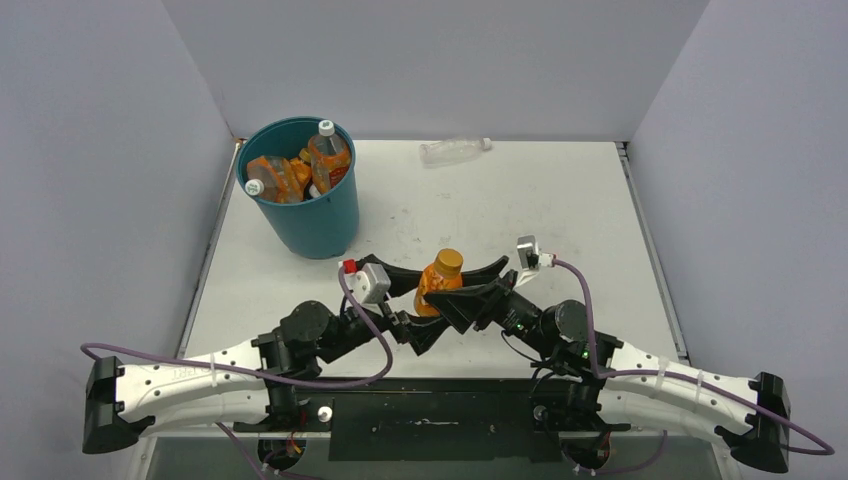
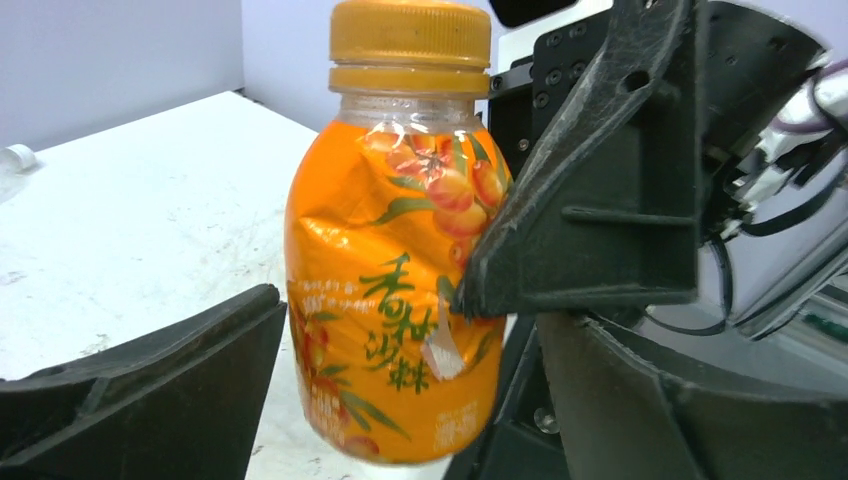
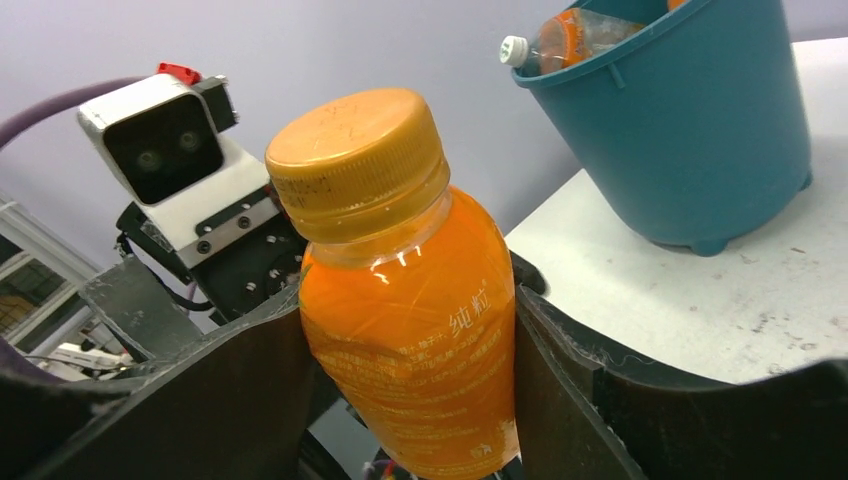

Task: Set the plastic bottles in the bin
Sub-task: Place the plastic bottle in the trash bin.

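Observation:
An orange bottle (image 1: 438,285) with an orange cap stands almost upright between both grippers near the table's front middle. My right gripper (image 1: 452,295) is shut on it; in the right wrist view both fingers press the bottle (image 3: 410,330) at its sides. My left gripper (image 1: 428,310) is open around the same bottle (image 2: 390,300), and its left finger (image 2: 150,380) stands apart from the label. The teal bin (image 1: 315,215) stands at the far left with several orange bottles (image 1: 300,170) inside. It also shows in the right wrist view (image 3: 680,130).
A clear bottle (image 1: 455,150) lies on its side at the table's far edge by the back wall. Grey walls close in the left, back and right sides. The right gripper's finger (image 2: 600,200) fills the right of the left wrist view.

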You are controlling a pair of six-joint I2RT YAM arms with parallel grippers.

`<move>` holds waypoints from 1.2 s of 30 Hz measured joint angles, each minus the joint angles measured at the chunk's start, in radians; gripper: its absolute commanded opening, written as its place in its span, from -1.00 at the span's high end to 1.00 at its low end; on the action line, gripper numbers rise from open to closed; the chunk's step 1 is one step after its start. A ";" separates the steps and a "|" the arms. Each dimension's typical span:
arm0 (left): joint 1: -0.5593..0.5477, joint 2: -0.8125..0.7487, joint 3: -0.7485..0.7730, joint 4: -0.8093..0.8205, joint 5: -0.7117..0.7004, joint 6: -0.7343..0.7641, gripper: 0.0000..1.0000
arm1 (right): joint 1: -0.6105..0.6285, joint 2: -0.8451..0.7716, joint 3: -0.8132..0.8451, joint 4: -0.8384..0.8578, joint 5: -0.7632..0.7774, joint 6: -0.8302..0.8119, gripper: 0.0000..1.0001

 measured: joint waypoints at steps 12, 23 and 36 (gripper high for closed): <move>-0.001 -0.344 -0.038 -0.031 -0.084 0.002 -0.92 | 0.000 -0.175 0.085 -0.381 0.037 -0.254 0.58; 0.000 0.013 0.402 -0.248 -0.122 -0.040 -0.92 | 0.000 -0.179 0.111 -0.561 -0.090 -0.388 0.57; 0.000 0.143 0.386 -0.357 0.009 -0.051 -0.83 | 0.000 -0.198 0.055 -0.525 -0.071 -0.379 0.58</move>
